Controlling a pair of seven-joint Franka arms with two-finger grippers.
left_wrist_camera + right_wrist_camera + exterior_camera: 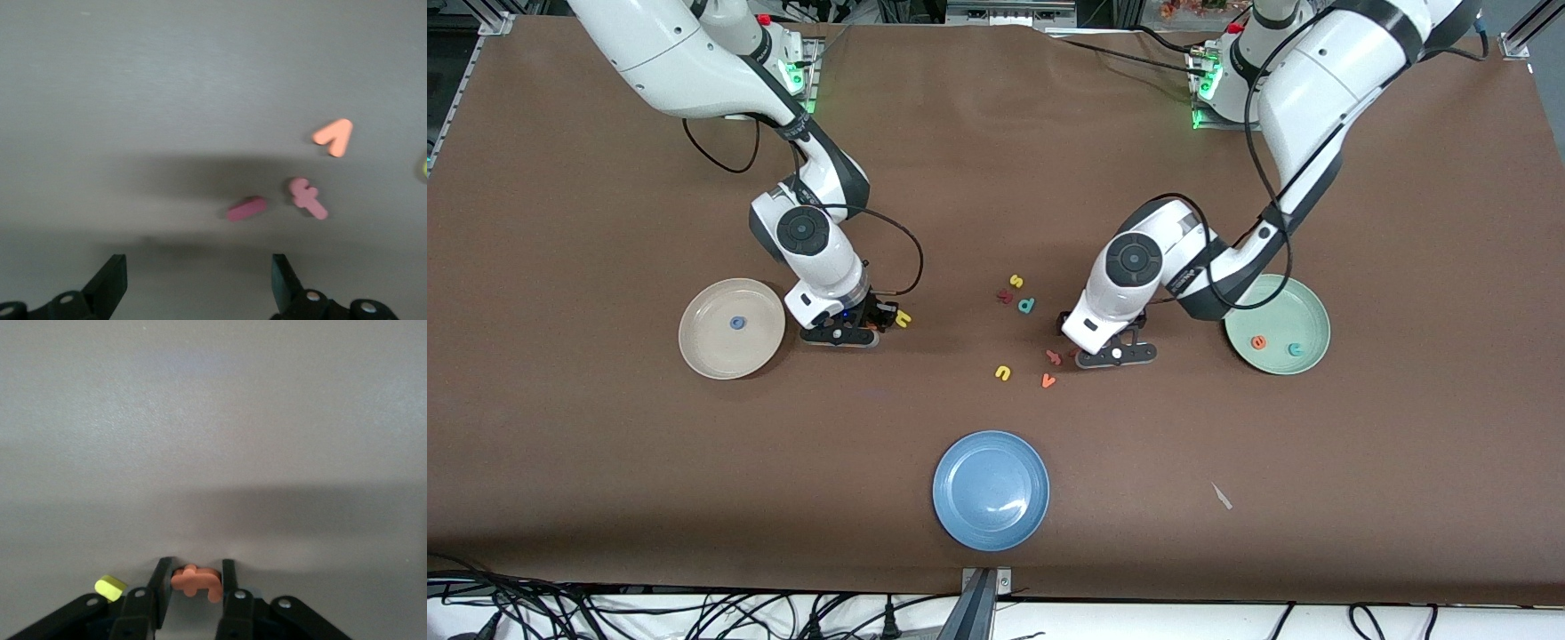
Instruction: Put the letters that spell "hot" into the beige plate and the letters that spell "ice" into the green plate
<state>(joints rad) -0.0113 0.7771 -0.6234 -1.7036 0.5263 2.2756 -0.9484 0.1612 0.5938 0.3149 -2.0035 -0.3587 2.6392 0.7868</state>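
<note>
The beige plate (694, 342) lies toward the right arm's end of the table, with the blue "o" (737, 323) in it. Beside it, low at the table, my right gripper (876, 322) (196, 568) is shut on the orange "t" (193, 580). The yellow "h" (904, 318) (110, 588) lies right beside that gripper. The green plate (1307, 307) holds the orange "e" (1258, 341) and the teal "c" (1296, 349). My left gripper (1116, 356) (199, 267) hangs open and holds nothing, just over the table. The maroon "i" (247, 208) lies a little ahead of its fingers.
Loose letters lie mid-table: yellow "s" (1016, 281), dark red "k" (1005, 298), teal "p" (1027, 306), yellow "u" (1003, 373), orange "v" (1048, 380) (333, 137), and a pinkish-red letter (1054, 357) (307, 198) beside the "i". A blue plate (991, 490) sits nearest the front camera.
</note>
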